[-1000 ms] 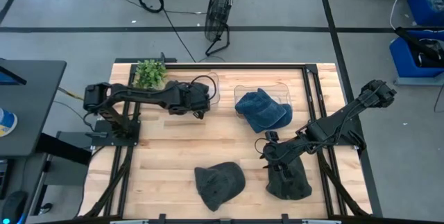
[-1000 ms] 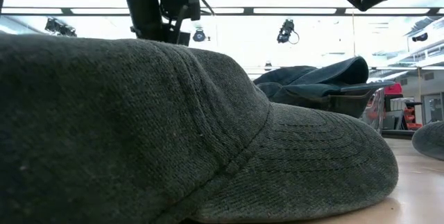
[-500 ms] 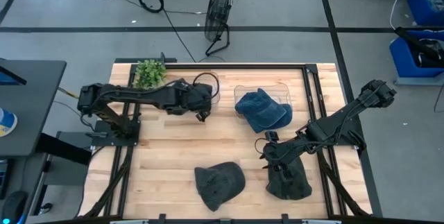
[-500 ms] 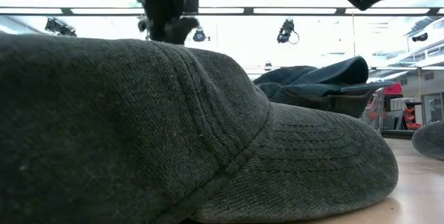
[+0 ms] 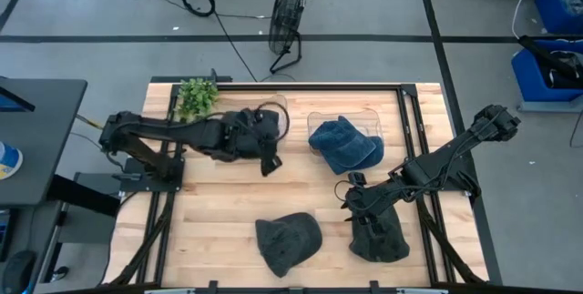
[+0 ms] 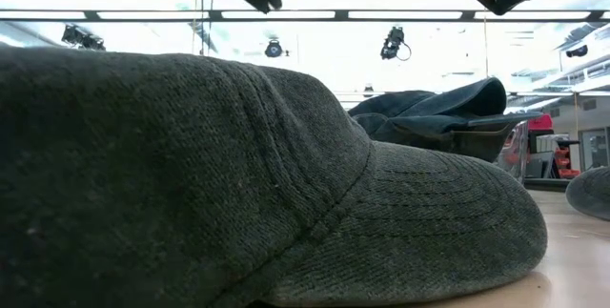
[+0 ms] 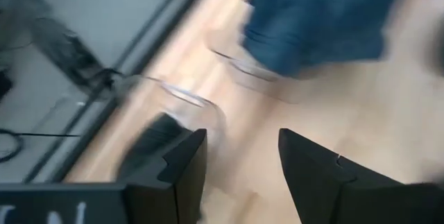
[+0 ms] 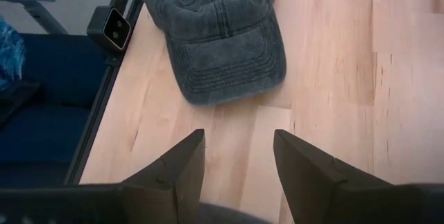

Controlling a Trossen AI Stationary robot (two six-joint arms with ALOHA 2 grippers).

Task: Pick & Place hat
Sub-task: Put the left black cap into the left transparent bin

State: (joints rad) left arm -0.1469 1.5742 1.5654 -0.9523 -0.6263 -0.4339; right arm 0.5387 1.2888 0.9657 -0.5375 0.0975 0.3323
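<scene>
Left claw (image 5: 267, 162), fingers apart and holding nothing, hangs over the far-left part of the wooden tabletop (image 5: 219, 203), just left of the blue hat (image 5: 344, 145) that lies in a clear tray (image 5: 314, 121) at the far centre. Right claw (image 5: 357, 194), fingers likewise apart and empty, sits over the near-right area, directly above a dark grey hat (image 5: 381, 239) lying near the tabletop's near edge. Second grey hat (image 5: 287, 239) lies at near centre, well apart from the left claw and to the left of the right claw; it fills the low view (image 6: 238, 184). Small green plant (image 5: 197, 96) stands at the far-left corner, with a floor fan (image 5: 288, 10) beyond the tabletop.
</scene>
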